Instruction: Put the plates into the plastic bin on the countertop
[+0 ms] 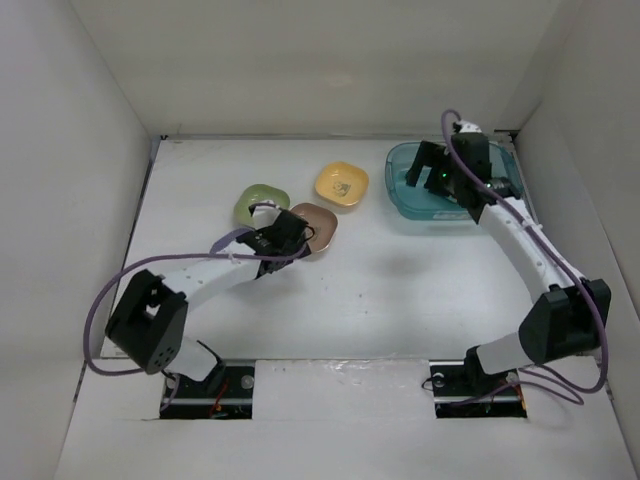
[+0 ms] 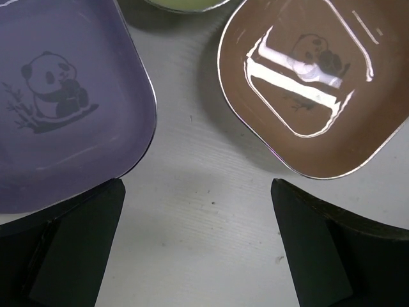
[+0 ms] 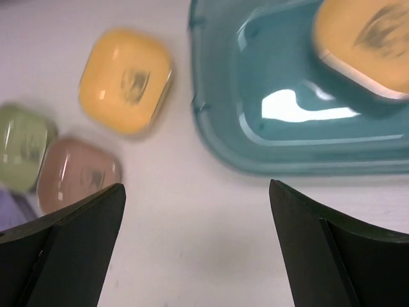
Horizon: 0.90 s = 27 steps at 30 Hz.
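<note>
In the top view a green plate (image 1: 258, 200), a brown-pink plate (image 1: 320, 228) and a yellow plate (image 1: 342, 185) lie on the white countertop (image 1: 380, 290). The teal plastic bin (image 1: 412, 203) stands at the back right. My left gripper (image 1: 288, 232) is open and empty, low over bare countertop (image 2: 198, 211) between a purple plate (image 2: 57, 96) and the brown-pink plate (image 2: 313, 83). My right gripper (image 1: 424, 170) is open and empty at the bin's left end. The right wrist view shows a yellow-orange plate (image 3: 361, 45) inside the bin (image 3: 255, 128), and the yellow plate (image 3: 126, 81) outside it.
White walls enclose the countertop on the left, back and right. The right arm (image 1: 520, 235) reaches along the right side and hides part of the bin. The left arm (image 1: 200, 275) hides part of the purple plate in the top view. The green plate's edge (image 2: 185, 3) shows ahead of the left gripper.
</note>
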Each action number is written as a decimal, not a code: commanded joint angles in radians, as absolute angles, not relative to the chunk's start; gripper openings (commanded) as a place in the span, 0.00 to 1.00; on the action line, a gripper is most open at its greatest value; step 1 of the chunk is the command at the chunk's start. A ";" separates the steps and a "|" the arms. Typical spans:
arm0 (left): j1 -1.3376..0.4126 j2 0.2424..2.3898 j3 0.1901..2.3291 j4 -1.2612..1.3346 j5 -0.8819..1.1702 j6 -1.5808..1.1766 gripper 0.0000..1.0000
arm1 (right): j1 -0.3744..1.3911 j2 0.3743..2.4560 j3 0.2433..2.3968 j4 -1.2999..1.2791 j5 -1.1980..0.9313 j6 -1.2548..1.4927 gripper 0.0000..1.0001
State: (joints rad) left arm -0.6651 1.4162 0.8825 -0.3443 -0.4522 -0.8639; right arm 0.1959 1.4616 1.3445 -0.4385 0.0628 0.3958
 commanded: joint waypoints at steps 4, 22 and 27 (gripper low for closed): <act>-0.657 1.566 0.972 -0.267 -0.442 -0.848 1.00 | 0.333 1.372 1.169 -0.315 0.032 0.371 1.00; -0.699 1.386 1.077 -0.409 -0.443 -0.877 1.00 | 0.576 1.627 1.195 -0.184 -0.006 0.437 0.97; -0.631 1.247 1.147 -0.535 -0.457 -0.800 1.00 | 0.644 1.874 1.391 -0.225 0.015 0.482 0.92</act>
